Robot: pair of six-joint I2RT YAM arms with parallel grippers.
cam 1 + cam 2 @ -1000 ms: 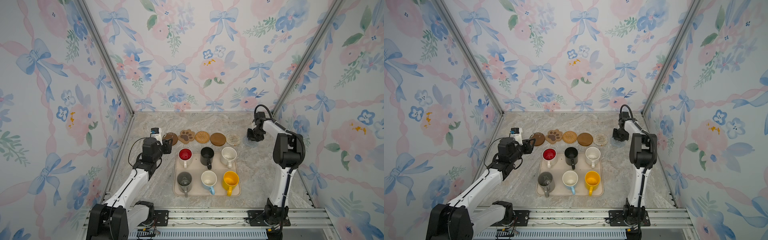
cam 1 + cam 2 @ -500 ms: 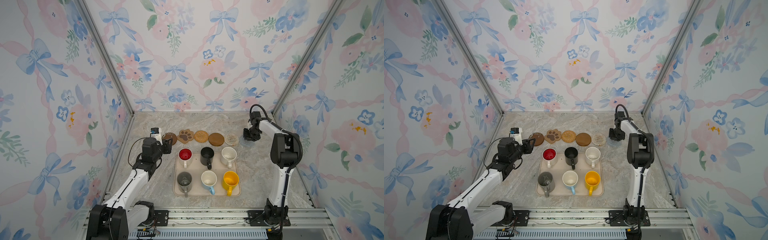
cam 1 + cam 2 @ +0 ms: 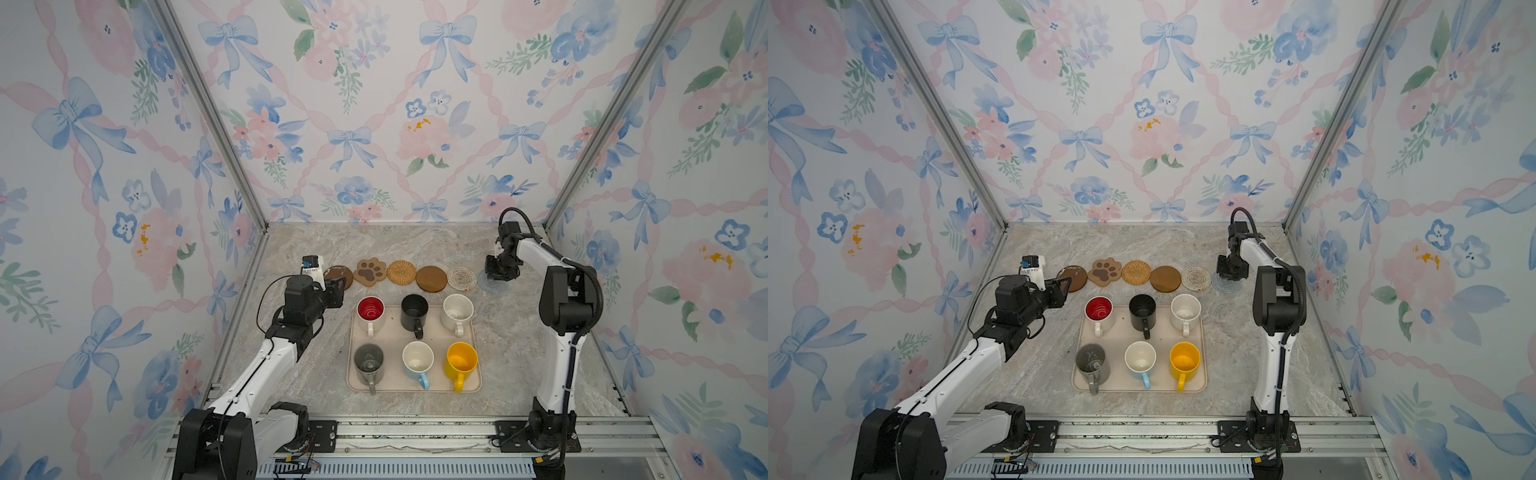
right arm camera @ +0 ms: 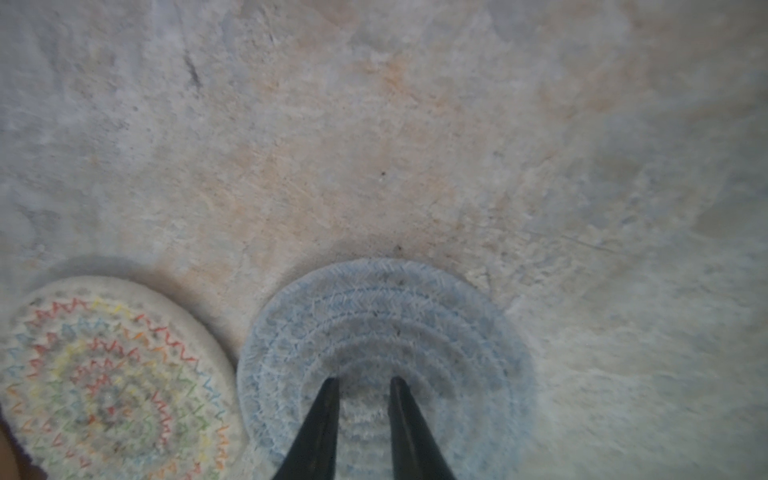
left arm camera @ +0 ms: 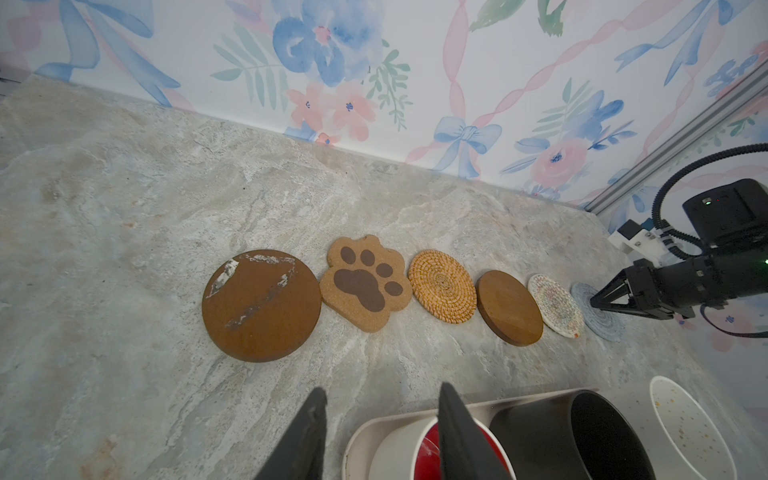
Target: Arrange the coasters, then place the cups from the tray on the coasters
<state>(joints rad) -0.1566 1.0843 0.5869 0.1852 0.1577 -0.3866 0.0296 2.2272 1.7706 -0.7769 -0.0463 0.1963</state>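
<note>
while my right gripper (image 4: 363,379) hung narrowly parted, the blue-grey coaster (image 4: 386,307) lay just beneath its tips — my left gripper (image 5: 382,388) stood spread, holding nothing, the red-lined mug (image 5: 390,453) near one finger (image 5: 457,440).

Grey-beige marble-pattern tabletop (image 3: 415,245): floral wallpaper panels with blue bows (image 3: 374,104) stand on its far and side edges. Silver aluminium corner posts (image 3: 210,112) rise from its far corners. A silver aluminium rail (image 3: 415,430) borders its near edge.

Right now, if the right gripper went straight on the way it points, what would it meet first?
The pale blue-grey woven coaster: the right gripper points down at it, jaws slightly apart over its middle. Whether they touch it is unclear.
</note>
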